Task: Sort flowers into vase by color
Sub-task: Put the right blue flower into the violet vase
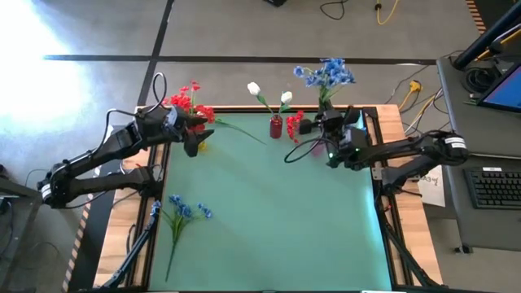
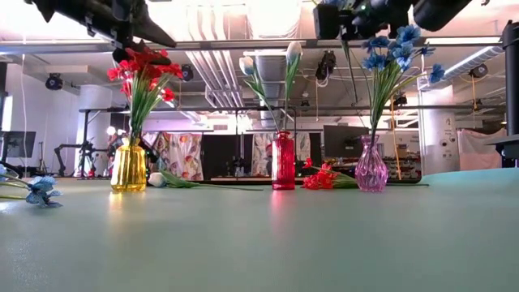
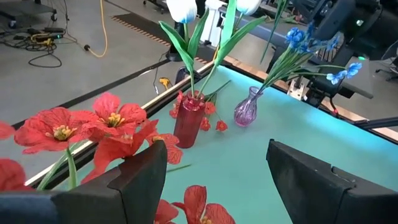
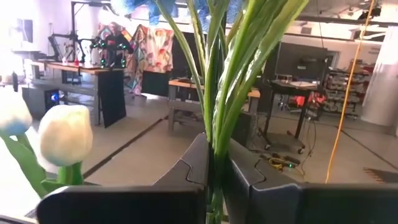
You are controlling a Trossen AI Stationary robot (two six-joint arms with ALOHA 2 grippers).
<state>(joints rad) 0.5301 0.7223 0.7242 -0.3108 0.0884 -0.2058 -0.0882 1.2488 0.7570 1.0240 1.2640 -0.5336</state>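
Red blooms point(image 2: 144, 69) stand in a yellow vase point(image 2: 129, 168) at the far left. My left gripper point(image 3: 217, 168) hangs open just above them point(image 1: 194, 134). White tulips point(image 2: 268, 69) stand in a red vase point(image 2: 282, 161). Blue sprays point(image 2: 397, 49) rise from a purple vase point(image 2: 371, 166), and my right gripper point(image 4: 214, 155) is shut on their stems. Three flowers lie flat on the mat: a loose red flower point(image 1: 295, 126) beside the red vase, a white bud point(image 2: 158, 180) by the yellow vase, and a blue flower point(image 1: 181, 213) near the left edge. My right gripper pinches the blue flowers' green stems point(image 4: 217, 112) between its two fingers, partway up and below the blooms. The fingers come in roughly level from the table's right side and lie across the stems. The stems stand nearly upright, and their lower ends reach down into the purple vase.
The three vases stand in a row along the far edge of the green mat point(image 1: 269, 220). The wide near part of the mat holds only the blue flower. Cables and a desk with a keyboard point(image 1: 496, 187) lie beyond the right edge.
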